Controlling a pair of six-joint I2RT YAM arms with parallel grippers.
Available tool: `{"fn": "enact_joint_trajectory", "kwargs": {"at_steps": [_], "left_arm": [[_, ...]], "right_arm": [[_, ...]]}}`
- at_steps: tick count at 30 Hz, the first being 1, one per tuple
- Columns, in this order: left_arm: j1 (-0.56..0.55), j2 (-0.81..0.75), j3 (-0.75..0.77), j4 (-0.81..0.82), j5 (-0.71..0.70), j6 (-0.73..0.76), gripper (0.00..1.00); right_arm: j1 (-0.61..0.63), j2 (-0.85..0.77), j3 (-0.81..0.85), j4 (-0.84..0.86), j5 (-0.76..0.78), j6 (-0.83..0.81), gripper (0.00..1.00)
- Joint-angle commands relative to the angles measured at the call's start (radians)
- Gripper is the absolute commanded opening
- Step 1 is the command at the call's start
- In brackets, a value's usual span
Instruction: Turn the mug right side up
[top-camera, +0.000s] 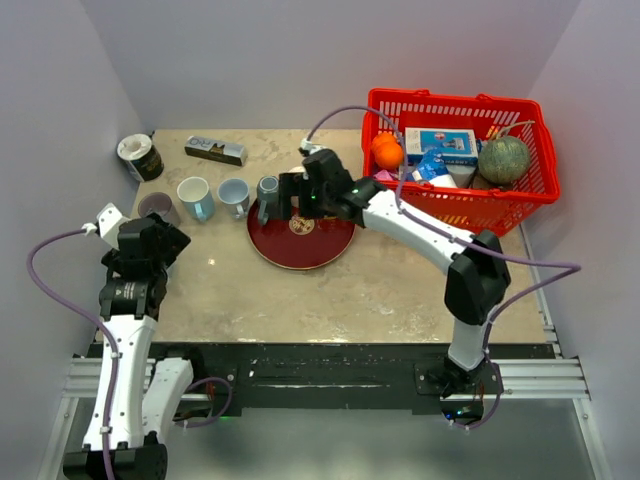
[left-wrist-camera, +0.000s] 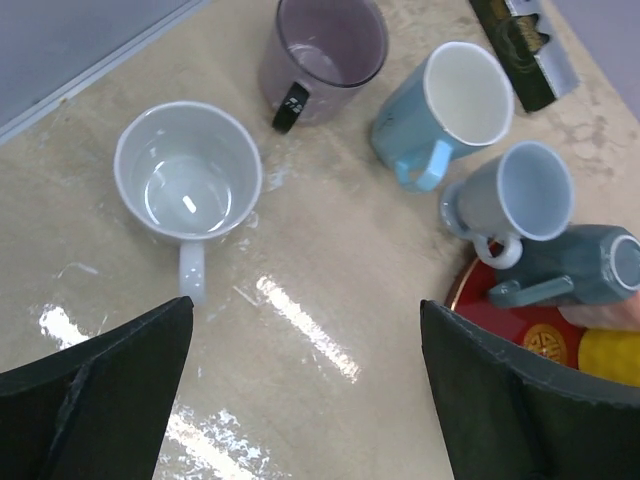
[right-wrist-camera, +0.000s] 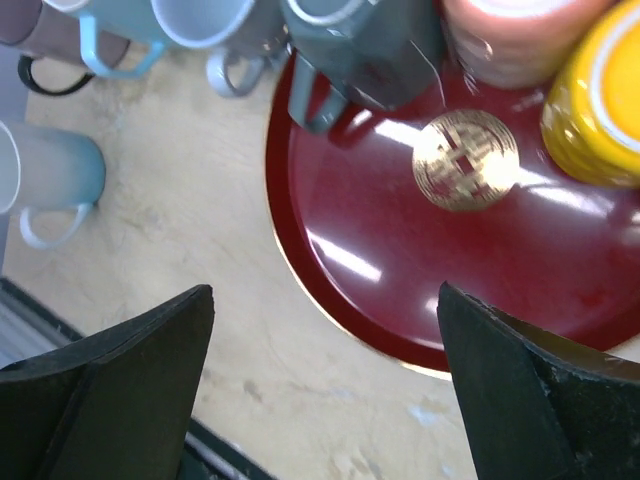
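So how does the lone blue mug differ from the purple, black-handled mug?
The lone ceramic mug is blue outside and pale inside; the purple mug has a black handle. The lone blue mug sits nearer the left gripper; the purple mug farther back, beside the light blue mug. Both stand upright, empty.

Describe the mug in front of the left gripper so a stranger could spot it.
Find the red plate; a row of mugs runs left from it. The blue mug stands apart from that row, nearer the arm bases. It is blue outside, upright, its handle pointing away from the row.
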Motion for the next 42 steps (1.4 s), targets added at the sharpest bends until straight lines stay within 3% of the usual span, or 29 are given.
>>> {"fn": "enact_joint_trajectory", "kwargs": {"at_steps": [1, 6, 12, 17, 25, 32, 35, 39, 42], "left_arm": [[0.005, -0.005, 0.053, 0.045, 0.113, 0.107, 0.99], [0.005, 0.007, 0.053, 0.048, 0.201, 0.145, 0.99], [-0.01, -0.005, 0.059, 0.07, 0.29, 0.165, 0.99], [-0.056, -0.005, 0.064, 0.091, 0.321, 0.173, 0.99], [-0.127, -0.003, 0.076, 0.094, 0.29, 0.207, 0.99], [-0.136, -0.009, 0.072, 0.1, 0.284, 0.211, 0.99], [-0.136, -0.012, 0.067, 0.1, 0.285, 0.211, 0.99], [-0.136, -0.014, 0.065, 0.1, 0.287, 0.211, 0.99], [-0.136, -0.014, 0.067, 0.097, 0.285, 0.213, 0.99]], "right_arm": [[0.078, 0.064, 0.072, 0.112, 0.255, 0.044, 0.93], [0.133, 0.174, 0.139, 0.122, 0.476, 0.119, 0.87], [0.19, 0.282, 0.241, 0.091, 0.694, 0.241, 0.89], [0.196, 0.403, 0.378, 0.018, 0.733, 0.306, 0.89], [0.196, 0.504, 0.46, -0.034, 0.756, 0.357, 0.85], [0.196, 0.533, 0.485, -0.048, 0.816, 0.349, 0.65], [0.193, 0.533, 0.477, -0.044, 0.831, 0.34, 0.61], [0.193, 0.523, 0.472, -0.024, 0.814, 0.322, 0.63], [0.195, 0.492, 0.456, 0.007, 0.777, 0.306, 0.73]]}}
